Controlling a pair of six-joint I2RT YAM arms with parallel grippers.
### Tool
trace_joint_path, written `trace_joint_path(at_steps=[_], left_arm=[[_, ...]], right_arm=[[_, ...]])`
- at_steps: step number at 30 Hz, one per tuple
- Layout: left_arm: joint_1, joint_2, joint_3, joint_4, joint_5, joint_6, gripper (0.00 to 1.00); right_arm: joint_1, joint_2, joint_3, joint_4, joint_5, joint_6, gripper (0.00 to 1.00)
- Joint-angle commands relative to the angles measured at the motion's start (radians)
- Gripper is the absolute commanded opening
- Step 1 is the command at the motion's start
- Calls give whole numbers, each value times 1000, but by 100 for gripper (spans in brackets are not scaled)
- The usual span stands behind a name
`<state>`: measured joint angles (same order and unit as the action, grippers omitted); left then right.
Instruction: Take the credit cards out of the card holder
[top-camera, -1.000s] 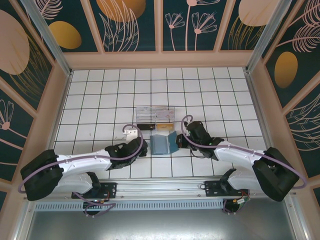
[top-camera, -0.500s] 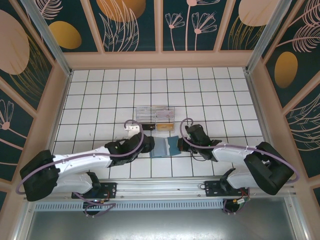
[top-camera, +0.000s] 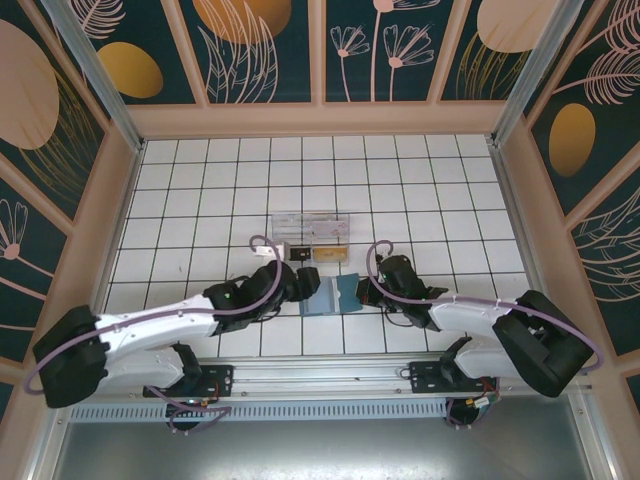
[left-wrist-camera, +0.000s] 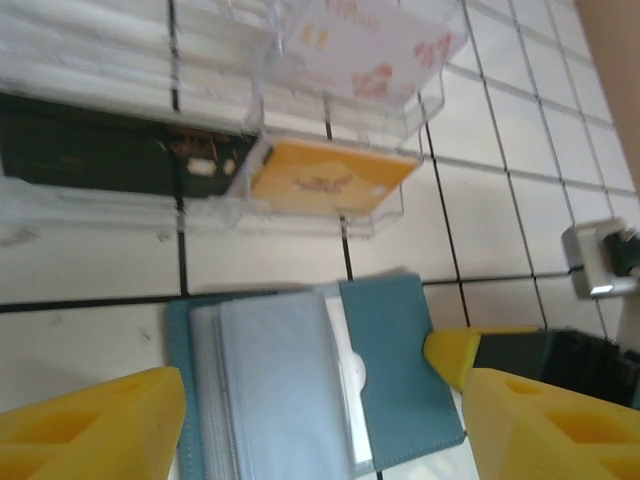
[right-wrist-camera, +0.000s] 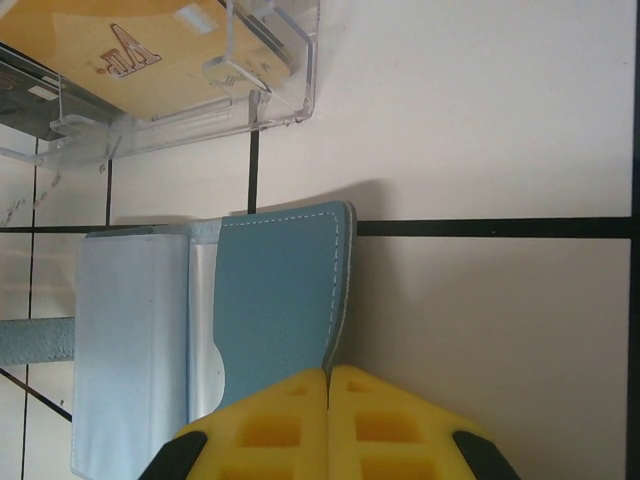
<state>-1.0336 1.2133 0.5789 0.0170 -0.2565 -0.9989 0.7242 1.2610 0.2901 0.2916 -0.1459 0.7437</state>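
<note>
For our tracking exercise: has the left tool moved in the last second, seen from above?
Yes. Against the clear box, the left tool shifted right, from near its left end to below its left half.

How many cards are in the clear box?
3: orange card at near right, dark card left of it, white card behind the orange. More may be hidden.

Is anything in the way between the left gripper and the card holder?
Nothing visible. The card holder lies open on the table, just ahead of the open left gripper. The clear box sits beyond it, not between them.
</note>
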Motion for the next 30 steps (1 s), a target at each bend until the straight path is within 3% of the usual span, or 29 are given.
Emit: trace_joint_path(at_steps=[1, 8, 30], left_arm=[[4, 77, -9, 101, 125, 5, 70], [4, 195, 13, 43, 130, -39, 66], [3, 275, 20, 137, 220, -3, 59]], right_arm=[[15, -14, -21, 31, 18, 19, 1], [19, -24, -23, 27, 21, 17, 1], [20, -32, -16, 9, 30, 8, 1]])
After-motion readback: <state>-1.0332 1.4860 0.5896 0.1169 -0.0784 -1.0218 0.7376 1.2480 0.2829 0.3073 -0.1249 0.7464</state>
